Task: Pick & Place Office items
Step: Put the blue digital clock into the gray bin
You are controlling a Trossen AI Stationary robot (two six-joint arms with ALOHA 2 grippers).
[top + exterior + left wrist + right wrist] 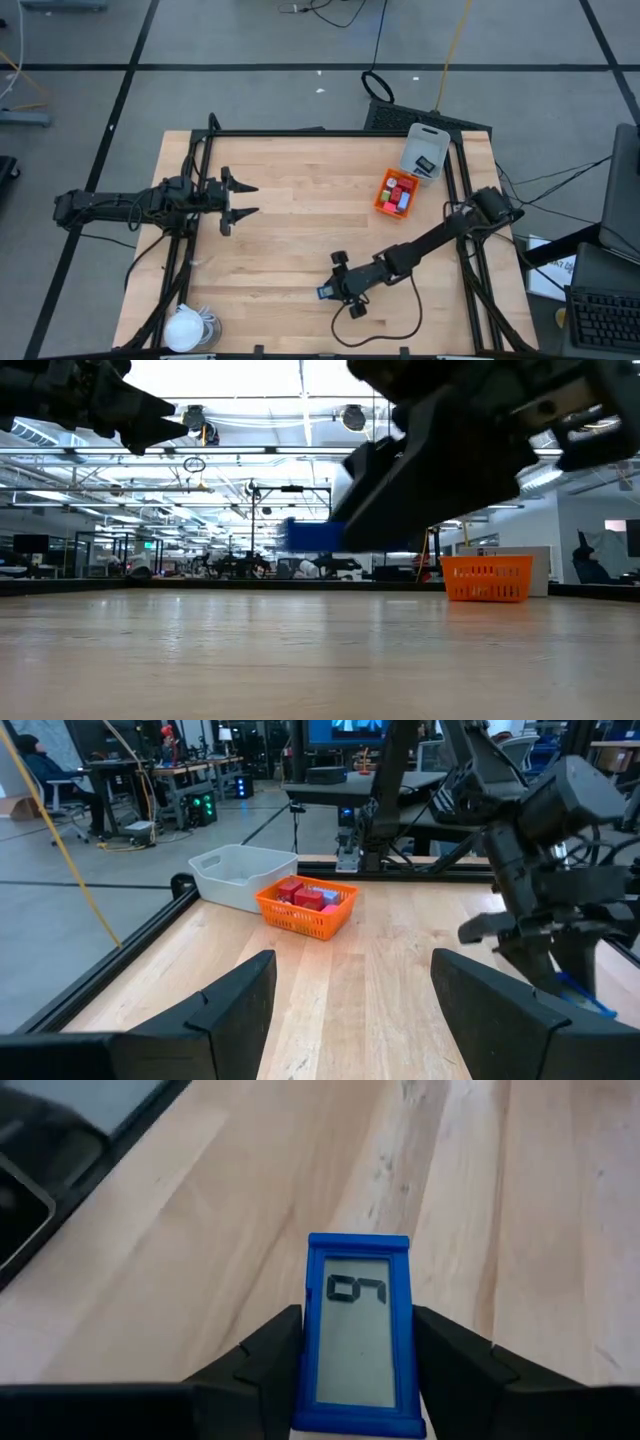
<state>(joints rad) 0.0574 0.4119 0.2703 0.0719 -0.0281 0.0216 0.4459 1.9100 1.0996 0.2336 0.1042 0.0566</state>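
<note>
A flat blue rectangle with a grey screen [358,1295] hangs above the table's near middle, and my right gripper [358,1385] is shut on it. The high view shows that gripper [334,290] with the blue piece [325,293] sticking out toward the table's left. In the low view the blue piece [312,535] is well above the wood. An orange tray [397,192] at the far right holds red blocks [305,897]. My left gripper [248,200] waits open at the table's left, above the wood. My right gripper pinches the blue rectangle's two long sides [306,1355] between its two fingers [262,1365], at the end nearer the wrist. The fingers lie along the piece and slant down from the table's right. The piece is lifted clear of the table, screen side up.
A pale grey bin [425,152] lies just beyond the orange tray. A white round lump with a cord [186,328] sits at the near left corner. Black frame rails [455,170] run along the table's sides. Bare wood [290,230] lies between the arms.
</note>
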